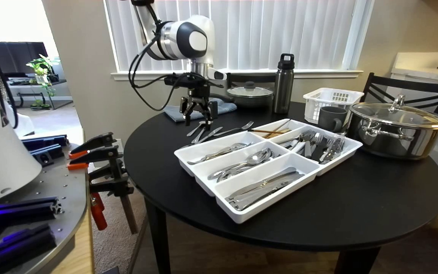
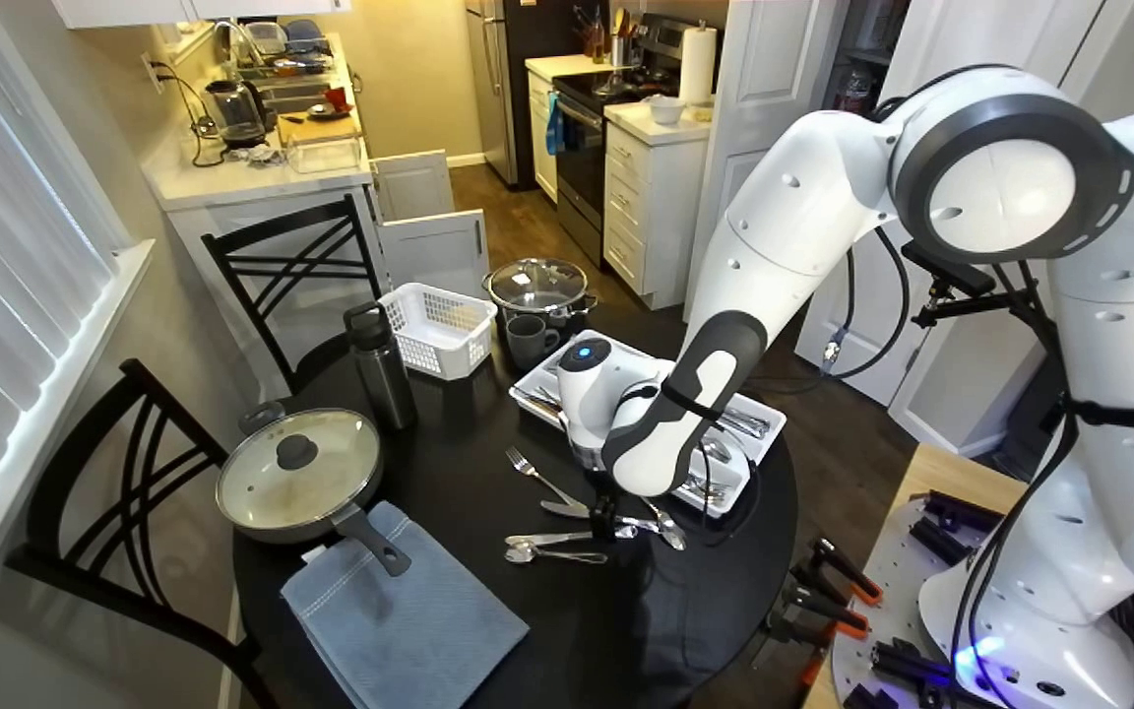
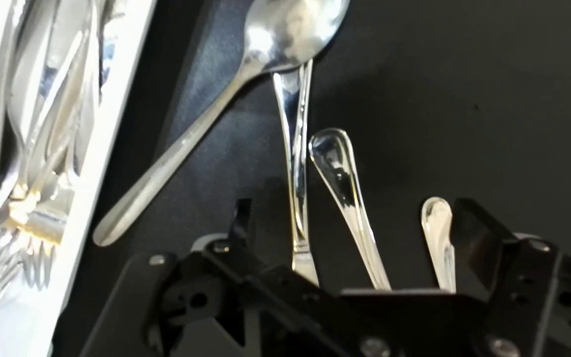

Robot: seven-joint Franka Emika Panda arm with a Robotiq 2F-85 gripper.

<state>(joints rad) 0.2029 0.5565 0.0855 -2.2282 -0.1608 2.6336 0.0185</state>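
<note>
Vertical blinds [image 1: 249, 34] are hanging behind the gripper [image 1: 197, 122] in an exterior view; above the round black surface [image 1: 386, 201], we are seeing its jaws standing wide apart, holding nothing; below them, in the wrist view, a spoon [image 3: 293, 29] is overlapping the handle end of a knife [image 3: 299, 198], and two more handles [image 3: 352, 203] are showing between the fingers [image 3: 479, 235]; beside the gripper, a white cutlery tray [image 3: 96, 163] is standing; on its opposite side, a folded blue cloth [image 2: 409, 611] is lying.
</note>
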